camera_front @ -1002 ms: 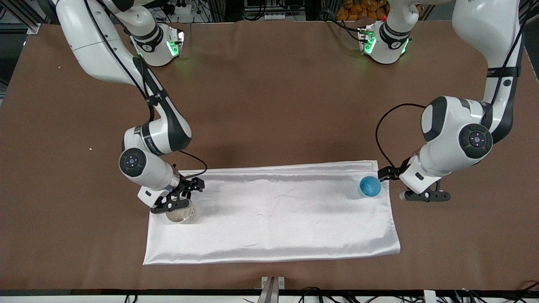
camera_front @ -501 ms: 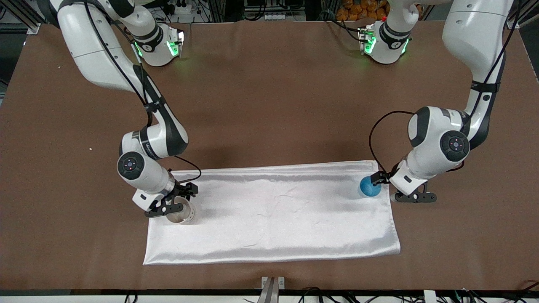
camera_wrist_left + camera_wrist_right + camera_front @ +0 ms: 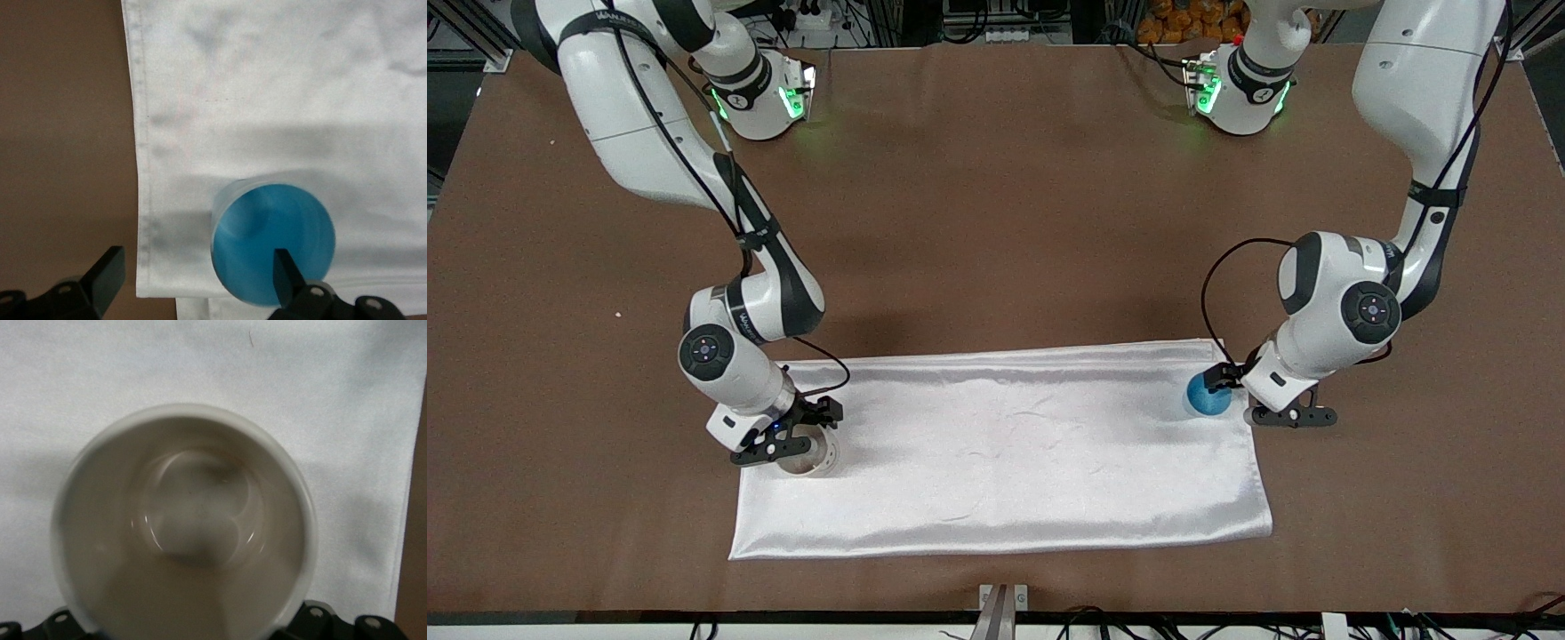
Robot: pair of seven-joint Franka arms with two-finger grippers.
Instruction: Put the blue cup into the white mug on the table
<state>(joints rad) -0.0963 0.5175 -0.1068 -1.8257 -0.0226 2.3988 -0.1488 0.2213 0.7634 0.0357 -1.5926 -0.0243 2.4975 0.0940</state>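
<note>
Blue cup [image 3: 1208, 396] is sitting on the cloth [image 3: 1005, 453] at the left arm's end; left gripper [image 3: 193, 270], fingers spread, is straddling its rim off-centre and should centre before clenching. Right gripper [image 3: 783, 436] is sitting at the white mug [image 3: 811, 453], fingers open.

The desk [image 3: 996, 196] is covered in matte brown, and the two arm bases are mounted along its edge farthest from the front camera. A shiny white cloth [image 3: 1005, 453] is spread flat directly on it (a long rectangle, slightly wrinkled), nearer to the front camera than the desk's middle. In the left wrist view the cloth's hemmed edge [image 3: 143, 200] is seen lying against bare brown surface [image 3: 60, 133]. A pale speck [image 3: 617, 314] is seen toward the right arm's end.
</note>
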